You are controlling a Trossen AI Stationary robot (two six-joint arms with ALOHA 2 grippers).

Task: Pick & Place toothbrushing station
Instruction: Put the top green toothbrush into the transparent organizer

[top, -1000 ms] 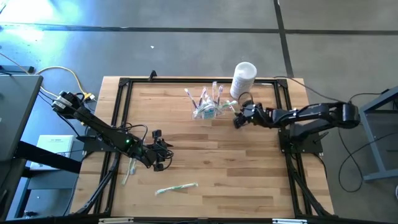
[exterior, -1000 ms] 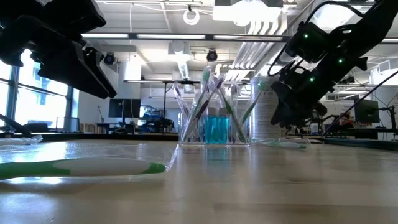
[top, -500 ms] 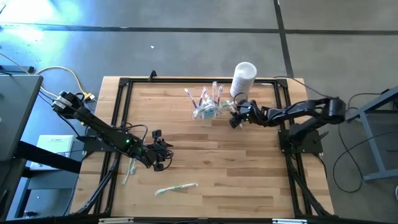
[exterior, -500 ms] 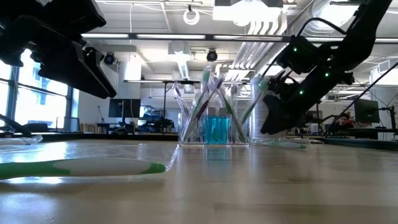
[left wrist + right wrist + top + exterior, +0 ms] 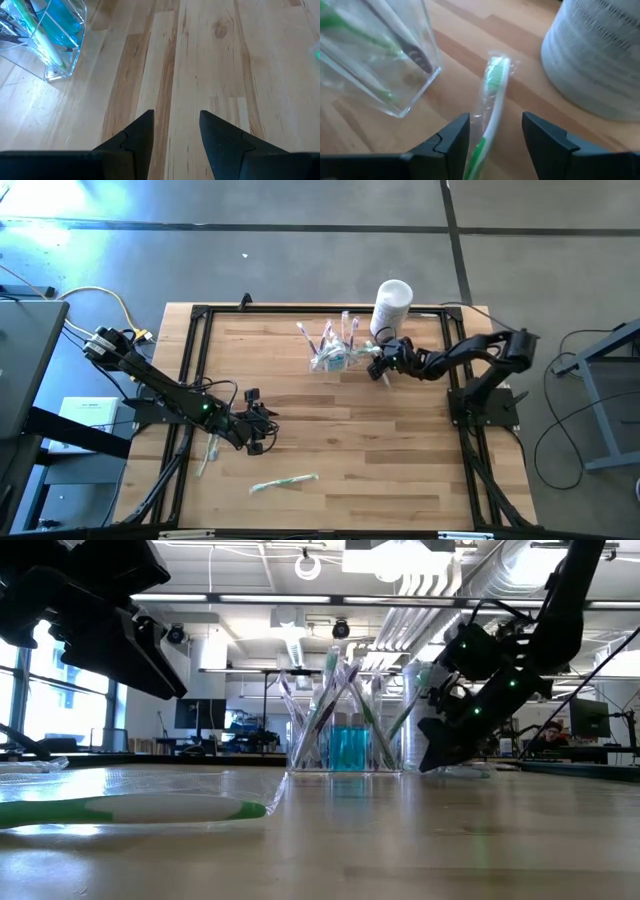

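The right gripper [image 5: 495, 137], fingers parted, straddles a green-and-white plastic-wrapped toothbrush [image 5: 490, 107] lying between the clear, square-walled toothbrushing station [image 5: 333, 352], holding upright toothbrushes [image 5: 330, 700], and a ribbed white cylindrical container [image 5: 391, 306]. The left gripper [image 5: 176, 131] hangs released over the wooden plank surface [image 5: 360, 440].

The toothbrushing station [image 5: 333, 356] is a small clear plastic holder with upright compartments, standing upright on the counter [image 5: 330, 430] near its far edge, about midway across. Several toothbrushes lean out of it at crossing angles, some with green or pink on them. Something bright blue sits in its middle compartment, seen plainly from the low view [image 5: 345, 748] and the left wrist view [image 5: 47, 37].
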